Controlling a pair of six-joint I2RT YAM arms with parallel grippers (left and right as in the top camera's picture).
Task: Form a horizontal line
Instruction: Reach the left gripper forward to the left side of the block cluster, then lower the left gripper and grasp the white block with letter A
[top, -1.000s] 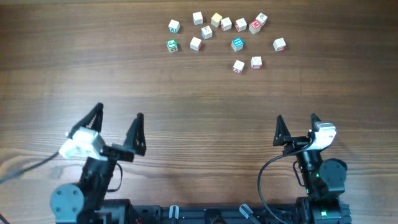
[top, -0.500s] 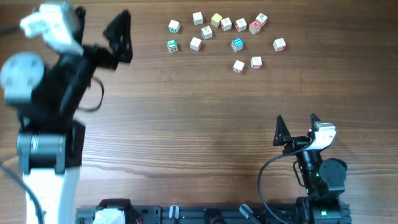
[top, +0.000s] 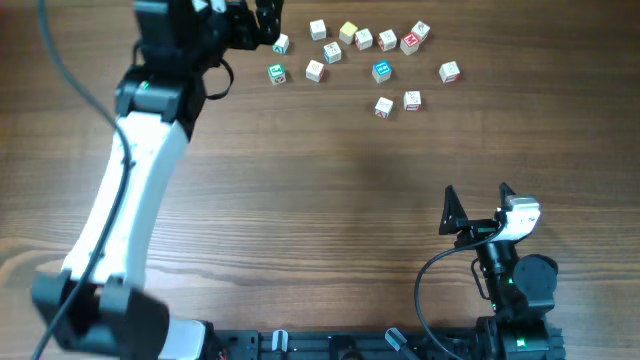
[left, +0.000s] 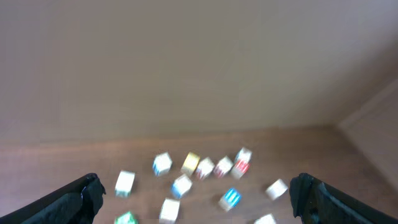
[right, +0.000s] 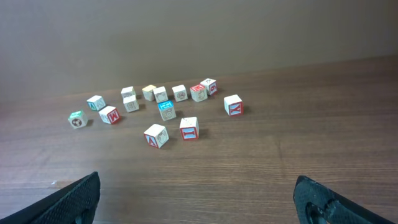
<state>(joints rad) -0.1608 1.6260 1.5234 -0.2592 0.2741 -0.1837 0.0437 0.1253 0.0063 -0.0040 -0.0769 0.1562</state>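
Overhead: fourteen cubes (top: 449, 71) lie on the counter (top: 320, 200). The horizontal line (top: 387, 40) sits just beyond the blue cube (top: 381, 71), and the left end effector (top: 262, 25) is well left of it. Left wrist: blurred, it stands wide open. Right wrist: fourteen cubes; the right end effector (right: 196, 179) is open, well short of the blue cube.
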